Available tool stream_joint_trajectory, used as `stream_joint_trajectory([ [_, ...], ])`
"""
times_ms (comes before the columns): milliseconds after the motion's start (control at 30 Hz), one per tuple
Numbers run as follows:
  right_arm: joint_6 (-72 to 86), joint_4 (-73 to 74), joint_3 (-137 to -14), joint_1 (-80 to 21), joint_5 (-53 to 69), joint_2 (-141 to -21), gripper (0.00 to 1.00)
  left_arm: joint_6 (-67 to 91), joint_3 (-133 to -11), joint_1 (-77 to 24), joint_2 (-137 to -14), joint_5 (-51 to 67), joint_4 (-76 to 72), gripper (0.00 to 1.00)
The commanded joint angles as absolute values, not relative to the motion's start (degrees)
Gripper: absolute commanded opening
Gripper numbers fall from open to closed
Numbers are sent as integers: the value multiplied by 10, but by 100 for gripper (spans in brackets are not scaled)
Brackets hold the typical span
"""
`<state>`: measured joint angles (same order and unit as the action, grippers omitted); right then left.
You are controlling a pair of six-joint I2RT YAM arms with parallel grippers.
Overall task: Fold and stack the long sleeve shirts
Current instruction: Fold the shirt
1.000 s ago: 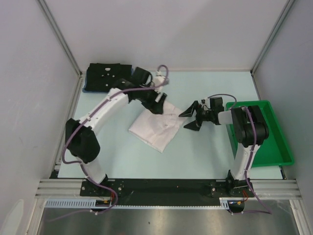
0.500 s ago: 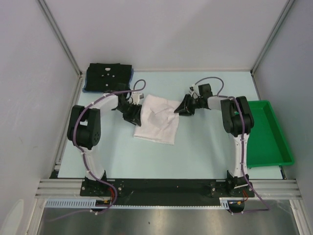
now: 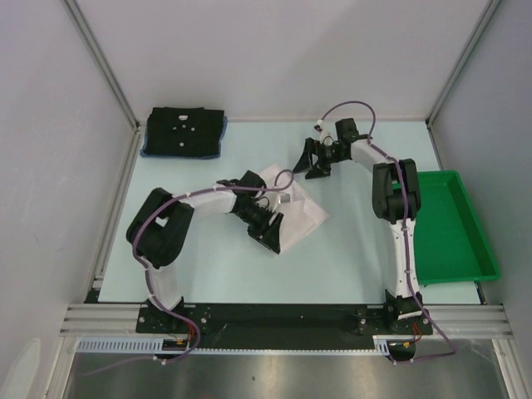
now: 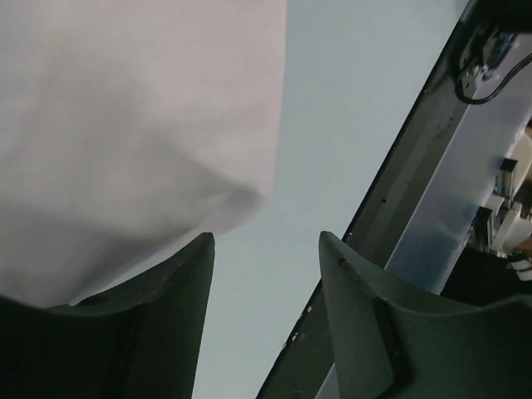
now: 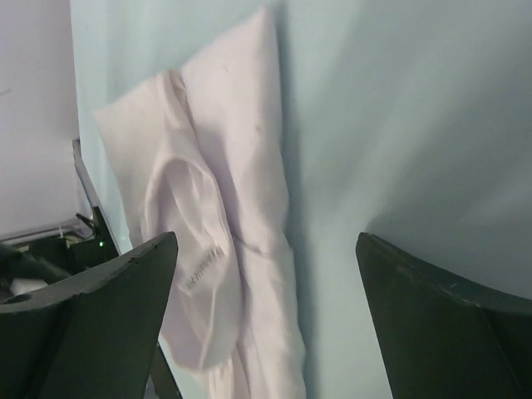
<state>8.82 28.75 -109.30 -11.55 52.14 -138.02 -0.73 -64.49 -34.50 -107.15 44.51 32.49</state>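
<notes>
Left gripper [image 3: 268,230], fingers spread, hangs over the near edge of the thin, creased white long sleeve shirt [image 3: 303,212]; right gripper [image 3: 308,163], also spread wide, hovers near its far side.
Neither pair of jaws holds anything. In the left wrist view the white cloth ends beside one finger [image 4: 166,316], though whether it touches is hard to tell. The shirt lies partly folded and rumpled mid-table on the pale blue tabletop [image 3: 357,249]. The black long sleeve shirt with small white marks [image 3: 184,130] sits folded at the far left corner, a blue cloth edge [image 3: 158,155] showing beneath it. The green plastic tray [image 3: 465,249] lies at the right, well apart.
</notes>
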Motion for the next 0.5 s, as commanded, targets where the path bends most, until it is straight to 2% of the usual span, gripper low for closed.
stream_joint_trajectory([
  [0, -13, 417, -991, -82, 504, -1277, 96, -68, -709, -219, -990, 511, 371, 65],
  [67, -30, 421, -942, -77, 494, -1239, 97, -113, -764, -164, -1003, 510, 441, 68],
  [233, -24, 431, -827, -76, 456, -1152, 96, -195, -903, -96, -1078, 426, 490, 76],
  [267, -21, 432, -817, -77, 454, -1146, 96, -202, -920, -91, -1116, 415, 492, 79],
  [300, -20, 423, -806, -82, 447, -1142, 96, -215, -953, -89, -1134, 405, 493, 86],
  [367, -12, 411, -782, -87, 443, -1142, 92, -238, -989, -89, -1177, 400, 519, 90],
  [433, -4, 396, -776, -94, 436, -1151, 86, -255, -1026, -90, -1223, 403, 530, 89],
  [467, -3, 389, -775, -95, 432, -1162, 79, -260, -1034, -90, -1236, 409, 542, 87],
])
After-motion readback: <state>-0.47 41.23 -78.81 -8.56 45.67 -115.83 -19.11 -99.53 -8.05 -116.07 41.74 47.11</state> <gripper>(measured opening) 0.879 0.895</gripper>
